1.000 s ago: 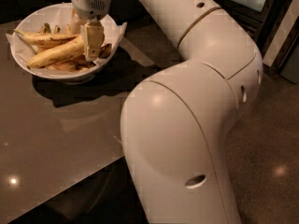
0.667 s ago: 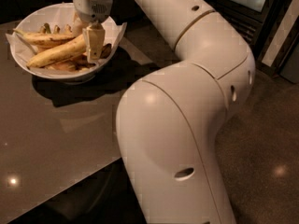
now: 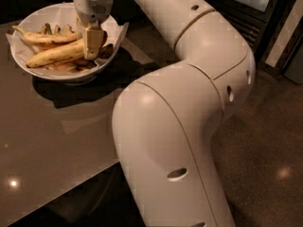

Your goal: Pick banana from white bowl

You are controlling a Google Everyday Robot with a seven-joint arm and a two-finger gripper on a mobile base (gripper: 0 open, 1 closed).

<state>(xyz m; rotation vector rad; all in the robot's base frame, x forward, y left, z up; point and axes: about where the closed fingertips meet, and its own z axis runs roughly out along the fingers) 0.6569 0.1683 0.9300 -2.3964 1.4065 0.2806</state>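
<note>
The white bowl stands at the table's far left, lined with crinkled white paper. The banana, long, thick and yellow, lies across the bowl's front, pointing left. My gripper reaches down at a tilt into the bowl's right side and sits at the banana's right end, covering that end. A thinner yellow banana lies behind it, and small brownish bananas lie at the back and right of the bowl.
The bowl rests on a dark glossy table whose front edge runs diagonally. My large white arm fills the middle and right of the view. Dark cabinets stand beyond the floor at the back right.
The gripper has stayed at the banana's right end in the bowl. The arm's elbow has shifted a little to the left. The bananas have not visibly moved.
</note>
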